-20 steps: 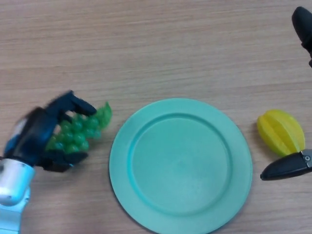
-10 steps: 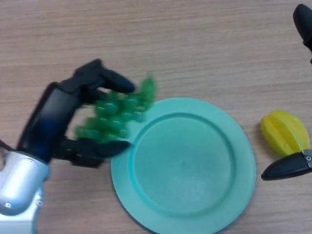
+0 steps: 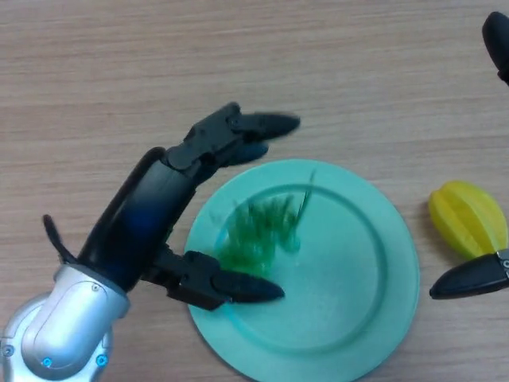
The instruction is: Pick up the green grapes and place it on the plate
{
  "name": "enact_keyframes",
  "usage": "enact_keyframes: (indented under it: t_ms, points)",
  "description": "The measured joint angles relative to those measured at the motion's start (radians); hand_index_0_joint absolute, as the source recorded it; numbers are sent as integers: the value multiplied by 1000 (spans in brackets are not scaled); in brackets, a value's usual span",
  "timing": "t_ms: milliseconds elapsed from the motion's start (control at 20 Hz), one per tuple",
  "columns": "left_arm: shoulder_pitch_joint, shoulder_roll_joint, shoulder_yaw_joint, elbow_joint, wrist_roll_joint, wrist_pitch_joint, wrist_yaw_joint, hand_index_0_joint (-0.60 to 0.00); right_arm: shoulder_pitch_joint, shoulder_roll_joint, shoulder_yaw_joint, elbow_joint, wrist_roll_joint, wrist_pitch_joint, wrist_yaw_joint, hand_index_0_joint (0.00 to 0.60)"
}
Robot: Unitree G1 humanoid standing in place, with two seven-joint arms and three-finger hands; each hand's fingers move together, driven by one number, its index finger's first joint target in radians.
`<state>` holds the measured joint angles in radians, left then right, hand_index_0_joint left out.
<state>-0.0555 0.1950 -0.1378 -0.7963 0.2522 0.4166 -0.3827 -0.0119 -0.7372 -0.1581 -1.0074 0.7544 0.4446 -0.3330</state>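
The green grapes (image 3: 261,231) are over the left part of the teal plate (image 3: 358,294), in motion between the fingers and thumb of my left hand. My left hand (image 3: 151,215) reaches in from the lower left over the plate's left rim. Its fingers (image 3: 254,127) are stretched out above the grapes and its thumb (image 3: 238,288) is below them, both apart from the bunch. My right hand (image 3: 469,276) shows only at the right edge, idle, with its fingers spread.
A yellow star fruit (image 3: 468,216) lies on the wooden table (image 3: 238,56) just right of the plate, close to my right hand.
My left hand carried the grapes right, from the table beside the plate to over its left part, then spread its fingers. The grapes have left its grip. The right hand has not moved.
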Motion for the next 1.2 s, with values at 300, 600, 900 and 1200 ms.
enact_keyframes:
  t_ms: [300,600,900,1200]
  points:
    - [-30,12,105,-121,-118,119,26,0,7,-32,0,0,1,-31,-29,0]
    - [-32,80,388,-199,-567,186,127,0,19,-58,1,0,26,-37,-37,0]
    - [83,280,412,-207,-909,162,369,0,30,-73,2,0,36,-71,-41,0]
    - [93,236,447,-209,-901,153,367,0,26,-73,2,0,36,-78,-51,0]
